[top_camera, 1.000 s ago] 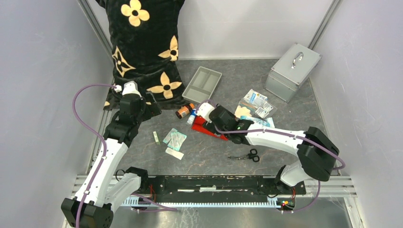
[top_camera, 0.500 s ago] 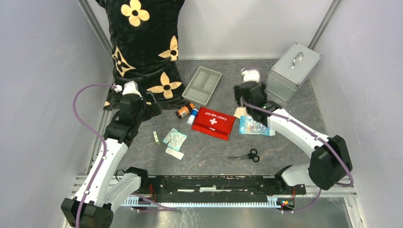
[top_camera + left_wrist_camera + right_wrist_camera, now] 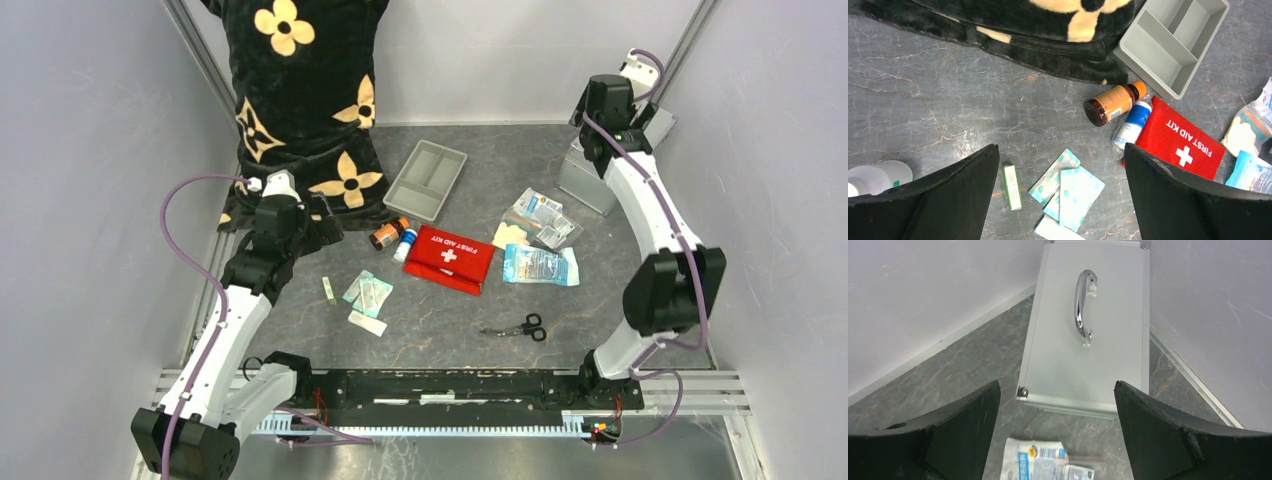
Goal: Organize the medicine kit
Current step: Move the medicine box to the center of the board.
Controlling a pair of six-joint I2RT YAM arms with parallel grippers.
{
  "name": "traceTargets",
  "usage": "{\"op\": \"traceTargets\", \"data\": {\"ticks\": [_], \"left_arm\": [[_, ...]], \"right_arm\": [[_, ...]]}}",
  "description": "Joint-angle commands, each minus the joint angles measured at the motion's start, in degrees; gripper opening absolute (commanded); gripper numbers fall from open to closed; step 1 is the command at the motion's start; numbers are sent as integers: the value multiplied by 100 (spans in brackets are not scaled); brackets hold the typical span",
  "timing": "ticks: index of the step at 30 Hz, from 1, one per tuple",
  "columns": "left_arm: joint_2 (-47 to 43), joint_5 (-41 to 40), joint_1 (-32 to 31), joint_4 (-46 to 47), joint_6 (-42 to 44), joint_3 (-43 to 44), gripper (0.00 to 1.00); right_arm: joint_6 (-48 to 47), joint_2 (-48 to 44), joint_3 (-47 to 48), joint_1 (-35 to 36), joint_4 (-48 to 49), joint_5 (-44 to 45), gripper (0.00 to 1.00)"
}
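Note:
The silver metal case (image 3: 588,178) with a chrome handle stands closed at the back right; the right wrist view looks down on its lid (image 3: 1088,325). My right gripper (image 3: 603,108) is open and empty, high above it (image 3: 1055,435). The grey divided tray (image 3: 426,178) lies at the back centre. A red first aid pouch (image 3: 451,258), an amber bottle (image 3: 388,235) and a white-blue bottle (image 3: 405,245) lie mid-table. My left gripper (image 3: 318,230) is open and empty above the teal packets (image 3: 1068,187) and a small green box (image 3: 1011,186).
A black cloth with gold flowers (image 3: 300,110) covers the back left. Plastic-wrapped packs (image 3: 540,217), a blue pack (image 3: 540,266) and black scissors (image 3: 517,327) lie right of the pouch. A white bottle (image 3: 875,177) lies at the left edge of the left wrist view. Walls stand close on both sides.
My right arm swung from over the red pouch to the back right and now sits high above the metal case. The left arm has barely moved.

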Motion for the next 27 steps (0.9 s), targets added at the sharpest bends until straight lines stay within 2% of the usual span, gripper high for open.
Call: {"op": "traceTargets", "data": {"ticks": [1, 5, 9, 13, 23, 27], "left_arm": [[-3, 119, 28, 203, 44, 104, 100], [-31, 157, 28, 203, 36, 71, 100], [-78, 153, 28, 199, 36, 59, 100], [-54, 203, 36, 235, 44, 71, 100], [-28, 260, 69, 256, 58, 75, 100], [-20, 269, 110, 259, 62, 83, 100]], "right_arm": [[-83, 855, 1005, -280, -650, 226, 91], [-208, 1408, 1666, -531, -818, 316, 90], [-319, 1810, 1944, -818, -753, -23, 89], [-249, 2246, 2290, -1083, -913, -399, 83], [-643, 2606, 2395, -1226, -411, -806, 75], [-730, 2734, 2493, -1228, -462, -818, 65]]}}
